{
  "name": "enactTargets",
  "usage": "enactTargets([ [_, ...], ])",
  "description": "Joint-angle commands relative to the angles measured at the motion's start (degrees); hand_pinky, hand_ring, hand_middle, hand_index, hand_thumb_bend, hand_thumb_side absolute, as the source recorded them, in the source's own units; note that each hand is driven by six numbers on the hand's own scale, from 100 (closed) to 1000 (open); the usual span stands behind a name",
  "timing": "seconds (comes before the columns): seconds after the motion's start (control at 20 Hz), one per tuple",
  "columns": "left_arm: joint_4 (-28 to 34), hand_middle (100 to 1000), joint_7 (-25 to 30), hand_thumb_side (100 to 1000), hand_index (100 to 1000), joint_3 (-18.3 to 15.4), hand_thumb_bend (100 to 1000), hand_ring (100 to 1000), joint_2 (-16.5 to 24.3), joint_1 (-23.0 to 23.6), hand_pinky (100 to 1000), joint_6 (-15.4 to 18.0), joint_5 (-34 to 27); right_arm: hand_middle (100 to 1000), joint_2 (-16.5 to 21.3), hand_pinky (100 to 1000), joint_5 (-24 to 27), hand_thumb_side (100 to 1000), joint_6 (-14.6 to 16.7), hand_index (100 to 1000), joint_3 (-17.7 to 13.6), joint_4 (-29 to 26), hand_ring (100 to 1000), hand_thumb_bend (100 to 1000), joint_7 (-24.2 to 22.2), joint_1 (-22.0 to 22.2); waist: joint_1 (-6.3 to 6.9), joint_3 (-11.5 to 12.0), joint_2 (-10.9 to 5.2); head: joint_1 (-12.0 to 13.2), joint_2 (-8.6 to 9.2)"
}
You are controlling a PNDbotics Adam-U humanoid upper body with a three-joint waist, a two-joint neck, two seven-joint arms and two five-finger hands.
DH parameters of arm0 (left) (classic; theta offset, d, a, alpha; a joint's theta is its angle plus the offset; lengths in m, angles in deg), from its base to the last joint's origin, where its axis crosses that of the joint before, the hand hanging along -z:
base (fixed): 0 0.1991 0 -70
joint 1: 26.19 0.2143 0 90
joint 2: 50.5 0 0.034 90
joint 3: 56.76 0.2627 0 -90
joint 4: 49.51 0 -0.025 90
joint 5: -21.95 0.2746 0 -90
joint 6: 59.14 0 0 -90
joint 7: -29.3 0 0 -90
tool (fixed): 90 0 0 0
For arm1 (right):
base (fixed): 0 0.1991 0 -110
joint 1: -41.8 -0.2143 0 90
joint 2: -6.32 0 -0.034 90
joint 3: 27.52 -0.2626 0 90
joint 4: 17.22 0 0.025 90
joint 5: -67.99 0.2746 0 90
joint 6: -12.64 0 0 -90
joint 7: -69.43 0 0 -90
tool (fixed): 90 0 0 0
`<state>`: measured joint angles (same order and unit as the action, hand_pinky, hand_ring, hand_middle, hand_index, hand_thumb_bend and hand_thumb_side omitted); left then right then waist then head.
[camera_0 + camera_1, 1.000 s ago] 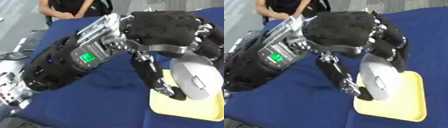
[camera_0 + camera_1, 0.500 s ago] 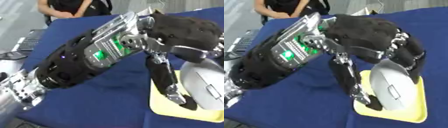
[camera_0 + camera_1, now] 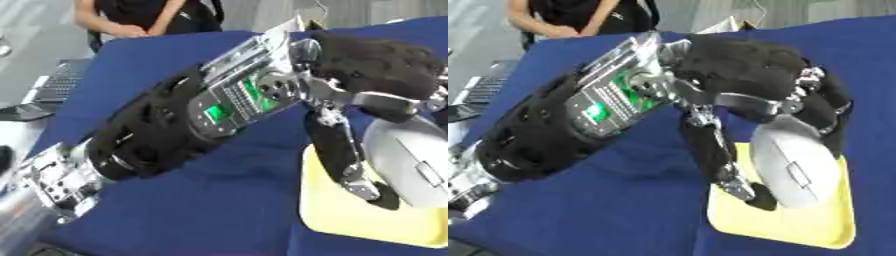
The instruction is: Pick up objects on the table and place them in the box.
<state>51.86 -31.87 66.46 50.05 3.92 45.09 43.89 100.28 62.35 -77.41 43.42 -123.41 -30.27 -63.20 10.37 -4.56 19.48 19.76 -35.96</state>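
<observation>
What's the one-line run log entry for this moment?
left hand: shut on grey mouse | mouse: over yellow tray | right hand: not in view | surface: blue cloth

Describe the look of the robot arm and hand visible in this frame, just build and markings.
The left arm is bulky black casing with a silver panel carrying a glowing green display. Silver joints show at the wrist. The left hand has a black, textured back, and black fingers with silver metal joints.

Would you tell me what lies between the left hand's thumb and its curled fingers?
The grey computer mouse, held by the left hand over the yellow tray; the right eye view shows it best.
</observation>
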Motion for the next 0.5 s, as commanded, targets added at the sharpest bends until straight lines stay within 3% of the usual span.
enactTargets([
  [0.05, -4.8, 653, -1.5, 248, 450, 0.0, 100, 679, -1.9, -1.2, 703, 1.7, 3.9, 949, 0.5, 799, 0.2, 963, 0.2, 1000, 0.0, -0.5, 822, 100, -0.2, -0.9, -1.04, -0.2, -0.76, 0.0, 1.32],
  [0.5, -15.6, 652, -5.9, 250, 453, 0.7, 100, 687, -5.4, -0.7, 698, 8.2, 13.9, 949, 0.2, 799, 0.3, 962, 0.4, 1000, 0.0, -0.4, 822, 100, -0.1, -1.2, -1.64, -0.4, -0.19, 0.0, 1.92],
])
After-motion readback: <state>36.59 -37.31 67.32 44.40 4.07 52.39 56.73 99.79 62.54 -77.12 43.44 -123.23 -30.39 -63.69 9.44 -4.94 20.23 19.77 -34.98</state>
